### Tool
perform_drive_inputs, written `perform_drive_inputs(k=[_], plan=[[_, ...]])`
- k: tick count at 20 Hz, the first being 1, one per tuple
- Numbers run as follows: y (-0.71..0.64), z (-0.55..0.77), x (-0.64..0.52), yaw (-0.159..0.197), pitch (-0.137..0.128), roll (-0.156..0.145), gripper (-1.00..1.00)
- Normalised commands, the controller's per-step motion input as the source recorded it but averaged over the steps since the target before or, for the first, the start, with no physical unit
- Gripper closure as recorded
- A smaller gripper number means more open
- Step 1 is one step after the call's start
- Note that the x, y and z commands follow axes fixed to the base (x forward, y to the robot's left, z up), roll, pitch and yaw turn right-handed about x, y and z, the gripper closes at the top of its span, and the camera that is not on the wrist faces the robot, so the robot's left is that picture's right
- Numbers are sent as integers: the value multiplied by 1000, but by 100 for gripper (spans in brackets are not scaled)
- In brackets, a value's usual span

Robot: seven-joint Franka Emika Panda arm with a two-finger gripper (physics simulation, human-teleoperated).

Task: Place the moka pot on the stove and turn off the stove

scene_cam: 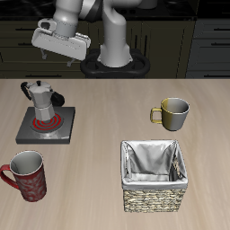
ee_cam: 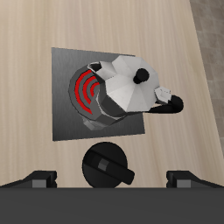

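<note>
Moka pot [scene_cam: 38, 97] sits on stove [scene_cam: 46, 123], burner ring red. Hand [scene_cam: 59, 41] empty, fingers spread wide, raised above table's back edge. Drop squarely over knob [ee_cam: 108, 164], pinch, twist off.

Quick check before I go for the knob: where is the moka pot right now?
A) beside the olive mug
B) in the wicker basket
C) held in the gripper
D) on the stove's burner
D: the moka pot stands on the stove, over its red spiral, and the gripper hangs above it, holding nothing.
</note>
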Motion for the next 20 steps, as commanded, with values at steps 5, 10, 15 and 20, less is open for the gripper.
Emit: perform_drive_inputs(k=[5,10,15,20], plan=[[-48,-15,-88,47,31,40,-100],[-142,-76,-21,80,64,12,-100],[-53,-61,49,103,70,36,-100],[-209,-31,8,61,38,-20,-100]])
